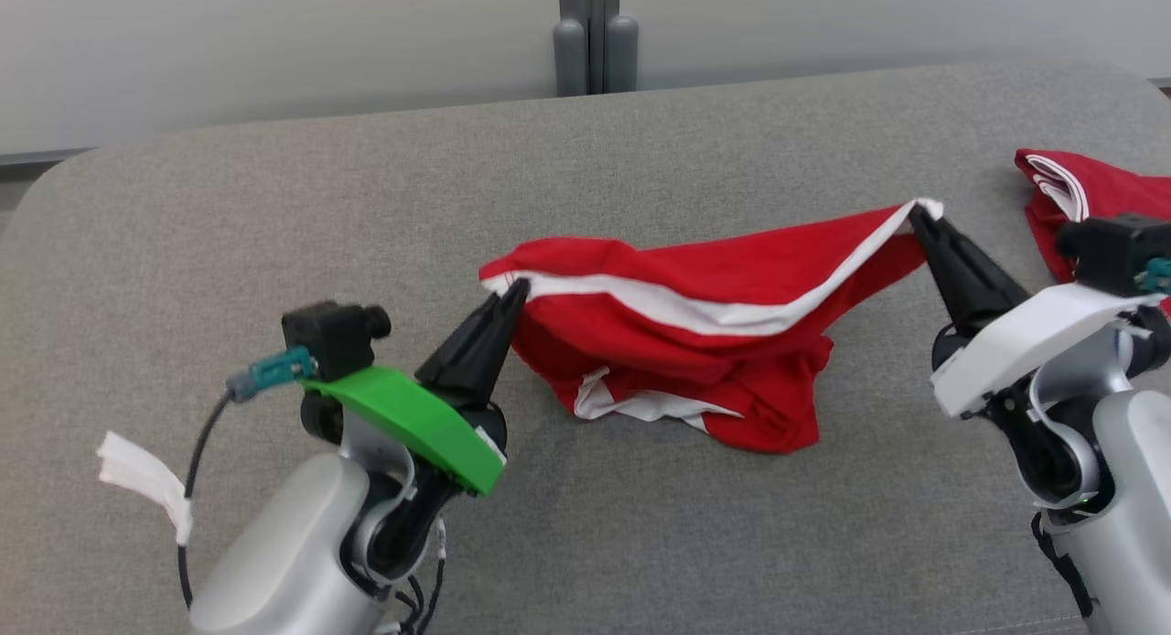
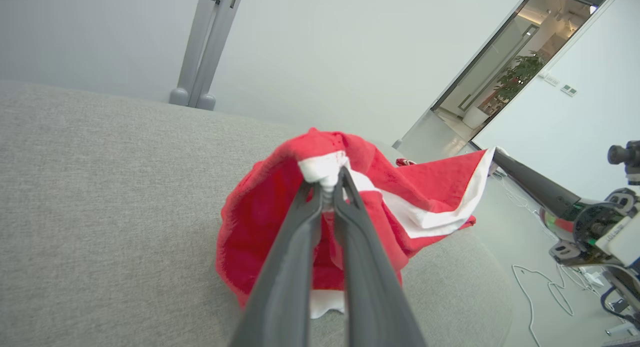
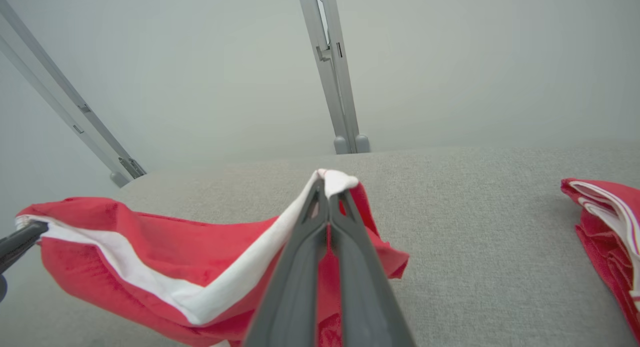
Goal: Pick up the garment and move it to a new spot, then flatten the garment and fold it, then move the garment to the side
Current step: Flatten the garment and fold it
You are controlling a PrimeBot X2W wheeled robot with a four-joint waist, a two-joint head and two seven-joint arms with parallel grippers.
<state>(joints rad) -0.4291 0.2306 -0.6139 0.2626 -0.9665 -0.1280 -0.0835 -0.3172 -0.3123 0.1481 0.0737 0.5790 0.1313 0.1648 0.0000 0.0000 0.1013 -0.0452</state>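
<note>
In the head view, the red garment [image 1: 695,342] lay near the middle of the grey padded surface [image 1: 274,205], strung between the two arms. The left gripper [image 1: 517,292] had its jaws closed on the white-trimmed edge at the garment's left end. The right gripper [image 1: 918,212] had its jaws pinched shut on the white-trimmed corner at the right end, which it held well above the surface. The white band hung in a slack curve between the two grips, while the rest of the cloth sagged in a crumpled heap onto the padding below. A second red garment [image 1: 1089,196] lay at the right edge, well apart from the first. A grey post [image 1: 595,31] stood behind the far edge.

In the left wrist view, the left gripper [image 2: 331,184] showed its two dark fingers pressed together on a bunched fold of white trim, with the red garment [image 2: 265,212] hanging around and below them. The right gripper [image 2: 495,154] reached in from the right and held the far white corner. Loose cables [image 2: 545,287] lay on the floor beyond.

In the right wrist view, the right gripper [image 3: 328,189] was closed on the white corner of the red garment [image 3: 150,247], which stretched away to the left. There the left gripper [image 3: 42,227] held the other end. The second red garment [image 3: 605,222] lay on the padding at the right.
</note>
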